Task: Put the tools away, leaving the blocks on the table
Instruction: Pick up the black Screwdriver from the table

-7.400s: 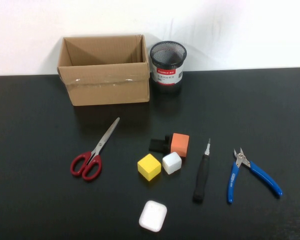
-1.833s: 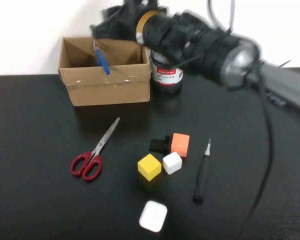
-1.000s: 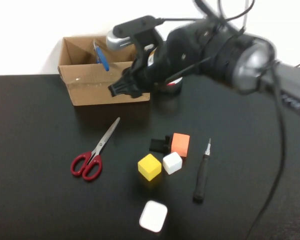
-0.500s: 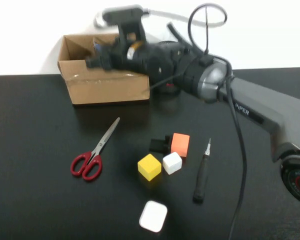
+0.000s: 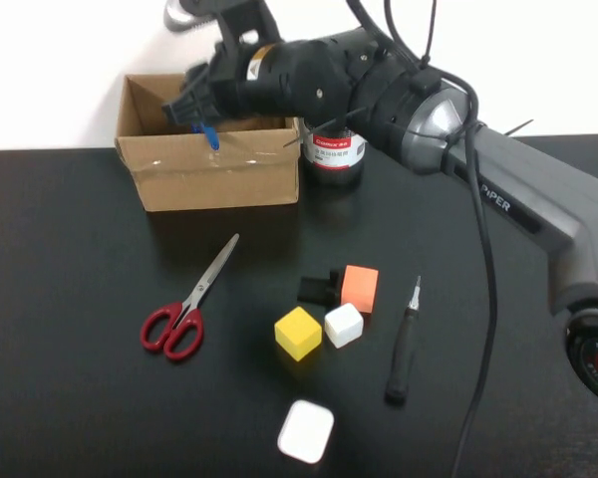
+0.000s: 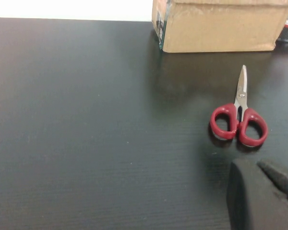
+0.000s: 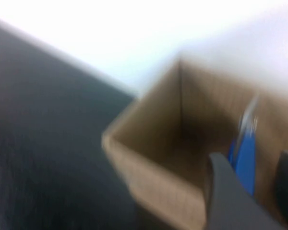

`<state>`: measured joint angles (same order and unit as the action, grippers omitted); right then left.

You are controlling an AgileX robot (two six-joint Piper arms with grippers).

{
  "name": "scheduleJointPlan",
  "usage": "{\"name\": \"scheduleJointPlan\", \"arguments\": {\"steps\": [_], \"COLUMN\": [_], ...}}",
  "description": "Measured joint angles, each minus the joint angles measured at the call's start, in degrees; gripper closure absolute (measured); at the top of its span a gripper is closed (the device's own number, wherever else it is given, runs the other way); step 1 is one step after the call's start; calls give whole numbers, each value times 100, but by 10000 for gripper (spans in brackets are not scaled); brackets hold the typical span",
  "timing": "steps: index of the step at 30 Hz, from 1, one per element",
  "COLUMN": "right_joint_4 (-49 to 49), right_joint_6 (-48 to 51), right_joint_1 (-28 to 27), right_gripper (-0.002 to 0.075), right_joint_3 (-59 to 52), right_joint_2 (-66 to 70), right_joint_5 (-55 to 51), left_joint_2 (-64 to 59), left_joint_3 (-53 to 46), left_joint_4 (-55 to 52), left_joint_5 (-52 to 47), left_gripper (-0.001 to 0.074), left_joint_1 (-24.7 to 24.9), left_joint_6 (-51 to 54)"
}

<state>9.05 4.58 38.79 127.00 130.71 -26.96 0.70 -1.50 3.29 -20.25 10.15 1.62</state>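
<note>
The blue-handled pliers stand tilted at the cardboard box's open top, metal tip up. My right gripper hangs over the box's open top. In the right wrist view its fingers stand apart around the pliers, with bare cardboard showing on one side. The red-handled scissors and the black screwdriver lie on the table. Yellow, white, orange and black blocks sit between them. My left gripper is shut and empty, held above the table.
A black mesh pen cup stands right beside the box, under my right arm. A white rounded case lies near the front edge. The right arm's cable hangs over the table's right half. A white wall rises behind the box.
My right arm has swung in from the right over the box's open top. The pliers have moved from the table to the box's open top. Scissors, screwdriver and blocks have not moved.
</note>
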Motion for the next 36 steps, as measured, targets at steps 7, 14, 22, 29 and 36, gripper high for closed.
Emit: {"name": "scheduleJointPlan", "arguments": {"steps": [7, 14, 22, 29, 36], "right_joint_4": [-368, -482, -73, 192, 206], "right_joint_6": [-458, -536, -517, -151, -128], "right_joint_1": [-180, -232, -232, -183, -183], "right_gripper": [441, 433, 432, 432, 432], "right_joint_3": [823, 1359, 1359, 1359, 1359], "right_joint_2": [75, 326, 824, 824, 891], "right_joint_5": [-1214, -1567, -1523, -1511, -1521], "left_joint_2": [0, 0, 0, 0, 0], "left_joint_3": [0, 0, 0, 0, 0], "left_joint_4": [0, 0, 0, 0, 0], "left_joint_5": [0, 0, 0, 0, 0], "left_gripper": [739, 739, 739, 739, 739], "left_joint_1": [0, 0, 0, 0, 0], "left_joint_6": [0, 0, 0, 0, 0]}}
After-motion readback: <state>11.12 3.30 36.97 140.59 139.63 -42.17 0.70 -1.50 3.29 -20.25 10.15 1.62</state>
